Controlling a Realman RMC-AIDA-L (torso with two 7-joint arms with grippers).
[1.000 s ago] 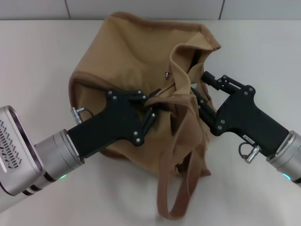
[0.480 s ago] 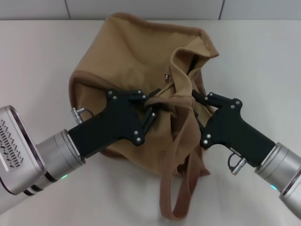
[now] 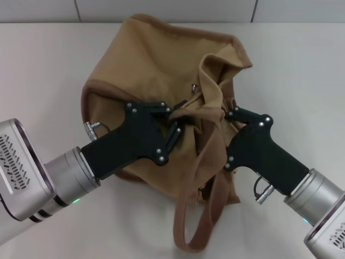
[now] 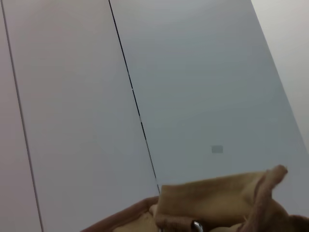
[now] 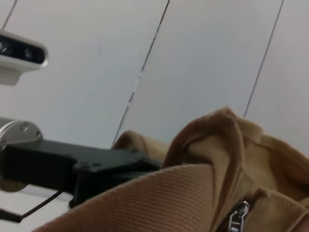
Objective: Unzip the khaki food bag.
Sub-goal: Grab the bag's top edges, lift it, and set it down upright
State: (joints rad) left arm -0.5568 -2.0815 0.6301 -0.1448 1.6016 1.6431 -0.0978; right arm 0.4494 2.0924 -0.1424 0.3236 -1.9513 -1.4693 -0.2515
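Note:
The khaki food bag (image 3: 151,65) lies slumped on the table, and one loop handle (image 3: 188,216) trails toward me. My left gripper (image 3: 175,116) is shut on a fold of fabric at the bag's top. My right gripper (image 3: 229,114) is pressed into the bag's top from the right, just across from the left one. It is part open near the zipper pull, whose silver tab (image 5: 238,215) shows close up in the right wrist view, beside bunched khaki fabric (image 5: 193,188). The left wrist view shows mostly the grey wall, with the bag's upper edge (image 4: 217,198) along the bottom.
The pale table (image 3: 43,65) extends on all sides of the bag, and a grey wall (image 3: 161,9) stands behind it. The left gripper's black body (image 5: 72,164) crosses the right wrist view. A small silver snap (image 3: 192,85) shows on the bag.
My right gripper has moved down and toward me along the bag's top. The left gripper has held its grip and shifted only slightly.

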